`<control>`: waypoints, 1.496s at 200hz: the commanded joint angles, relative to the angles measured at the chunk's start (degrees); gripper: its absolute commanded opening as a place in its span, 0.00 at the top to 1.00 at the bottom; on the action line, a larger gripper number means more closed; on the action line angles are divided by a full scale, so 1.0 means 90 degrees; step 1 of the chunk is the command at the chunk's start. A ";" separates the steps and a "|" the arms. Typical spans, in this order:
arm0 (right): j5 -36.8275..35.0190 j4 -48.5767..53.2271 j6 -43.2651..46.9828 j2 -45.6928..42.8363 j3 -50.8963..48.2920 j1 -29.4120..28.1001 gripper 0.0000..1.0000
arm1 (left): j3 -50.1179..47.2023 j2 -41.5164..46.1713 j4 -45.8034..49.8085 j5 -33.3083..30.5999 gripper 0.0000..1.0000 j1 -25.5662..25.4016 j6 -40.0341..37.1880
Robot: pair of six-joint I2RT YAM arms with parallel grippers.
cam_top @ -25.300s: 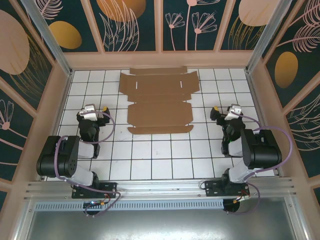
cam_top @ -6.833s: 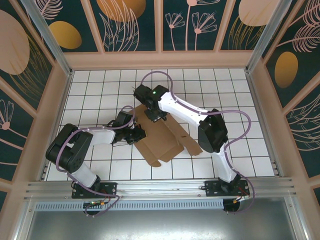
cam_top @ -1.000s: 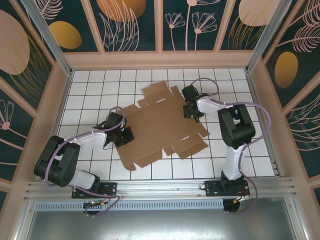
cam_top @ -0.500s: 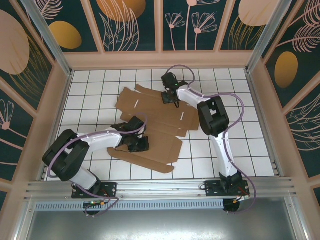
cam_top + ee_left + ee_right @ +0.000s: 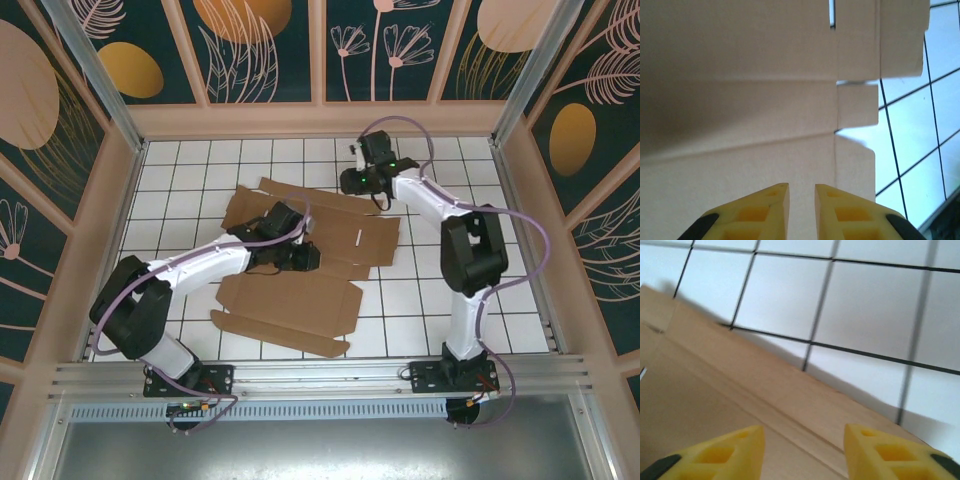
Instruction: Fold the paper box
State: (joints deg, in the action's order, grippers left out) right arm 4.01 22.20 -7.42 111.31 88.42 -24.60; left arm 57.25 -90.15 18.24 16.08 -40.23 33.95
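**Top external view.** We found the paper box [image 5: 290, 300] lying as an unfolded brown sheet on the white gridded bench [image 5: 430, 300]. Bare tiles showed past every side of the paper box. The sheet sat askew to the grid lines, with its flaps spread outward and one narrow slot showing near its right end. The left arm reached in over the middle-left part of the sheet. The left gripper [image 5: 305, 258] stood above the middle of the paper box. The right arm reached past the right end of the sheet. The right gripper [image 5: 348, 182] stood at the far edge of the paper box, toward its far-right corner. From this view we could not tell how far either gripper was parted.

**Left wrist view.** The left gripper [image 5: 801, 192] showed two yellow fingers [image 5: 765, 210] separated by a narrow gap. Nothing sat in that gap. The paper box [image 5: 740, 100] lay beyond the fingers, crossed by parallel creases. Short notched side flaps ended the sheet on the right. The bench [image 5: 912, 130] appeared just past those flaps.

**Right wrist view.** The right gripper [image 5: 804, 432] was a little under half open, with nothing held between its yellow fingers [image 5: 730, 450]. The paper box [image 5: 715, 390] lay under the gripper. The edge of the sheet ran diagonally, and one crease ran parallel just inside that edge. The bench [image 5: 865, 315] lay beyond the edge, with a band of shadow alongside it.
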 commanded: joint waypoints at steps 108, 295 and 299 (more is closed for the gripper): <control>-0.0640 0.0109 -0.0353 0.0526 -0.1890 -0.0343 0.74 | -0.0963 -0.0556 0.0052 -0.1131 1.00 0.0408 0.0090; -0.0220 -0.0035 -0.0458 0.0198 -0.0979 0.0271 0.62 | 0.1918 -0.1925 0.0088 -0.0436 0.98 0.0823 0.0094; -0.0161 -0.0066 -0.0481 0.0183 -0.0986 0.0318 0.61 | 0.2094 -0.2104 0.0109 -0.0404 0.98 0.0826 0.0101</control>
State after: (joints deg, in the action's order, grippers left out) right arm 0.71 21.98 -10.00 114.54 78.04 -23.86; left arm 69.80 -99.92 17.08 10.28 -32.99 36.01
